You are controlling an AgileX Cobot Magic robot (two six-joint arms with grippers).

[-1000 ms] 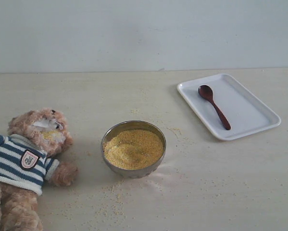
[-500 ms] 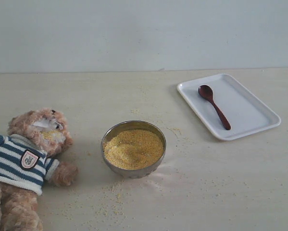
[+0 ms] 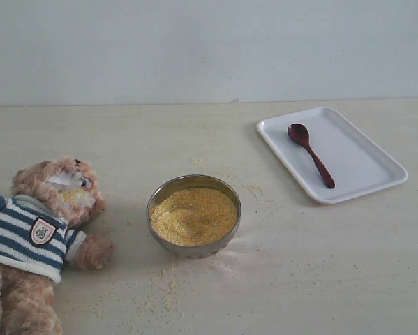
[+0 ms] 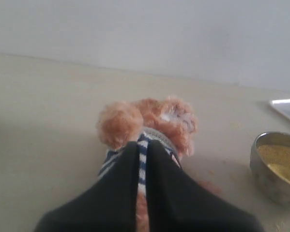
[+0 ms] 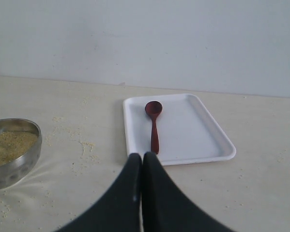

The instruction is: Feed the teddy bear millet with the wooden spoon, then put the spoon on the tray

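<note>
Spoon lying on tray, well right of bowl. Millet fills bowl, specks on bear muzzle, so looks basically done. Both hands clenched, empty: left hand over bear, right hand facing tray. Bear partly cut off.

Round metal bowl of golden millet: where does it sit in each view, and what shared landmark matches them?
Exterior view: round metal bowl of golden millet, centre, table foreground.
Left wrist view: right edge, partly cut off.
Right wrist view: left edge, partly cut off.
Shared landmark: flat white rectangular tray; only its corner shows in the left wrist view.
</note>
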